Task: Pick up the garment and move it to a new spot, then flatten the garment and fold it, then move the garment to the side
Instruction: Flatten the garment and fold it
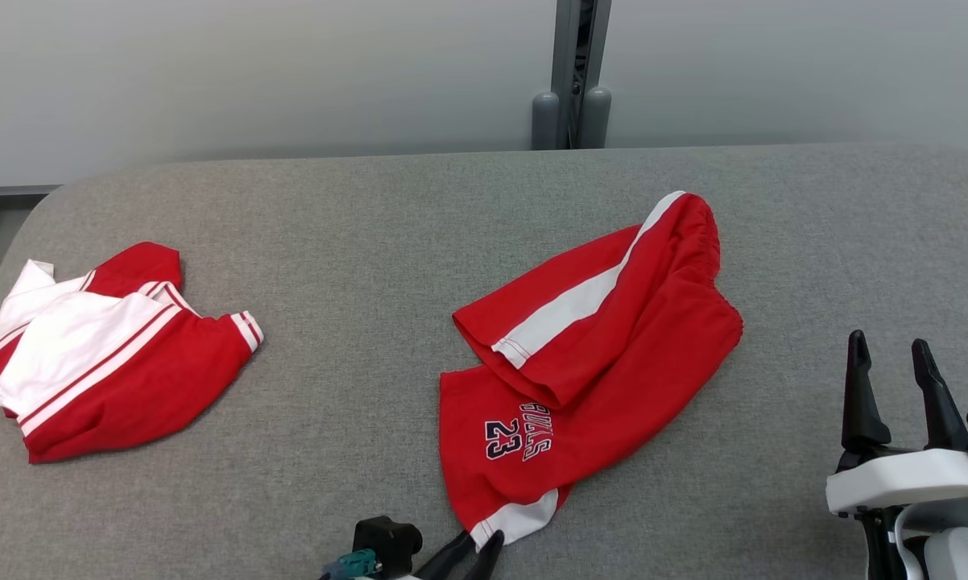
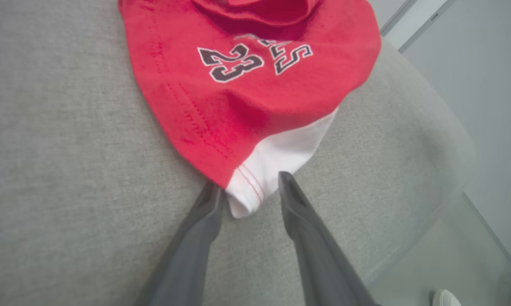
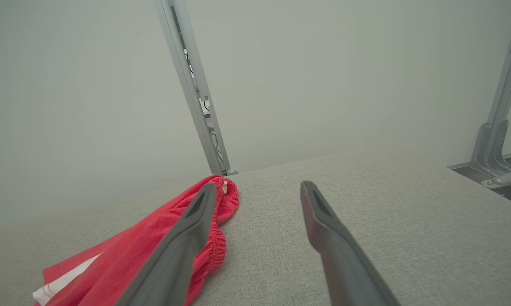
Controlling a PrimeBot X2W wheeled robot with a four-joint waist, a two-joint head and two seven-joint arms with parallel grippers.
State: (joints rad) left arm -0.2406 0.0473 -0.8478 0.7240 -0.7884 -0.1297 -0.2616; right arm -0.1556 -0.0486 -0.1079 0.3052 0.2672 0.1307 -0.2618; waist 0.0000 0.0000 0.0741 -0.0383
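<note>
We see the red shorts lying crumpled just right of the middle of the grey counter. Our left gripper, at 6 o'clock, straddles their white hem corner, jaws apart and not clamped. Our right gripper hovers wide at 4 o'clock. A red-and-white top lies at 9 o'clock.

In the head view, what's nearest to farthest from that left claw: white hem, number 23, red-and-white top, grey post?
1. white hem, at the left claw
2. number 23, just beyond
3. red-and-white top, far left
4. grey post, far back
</note>
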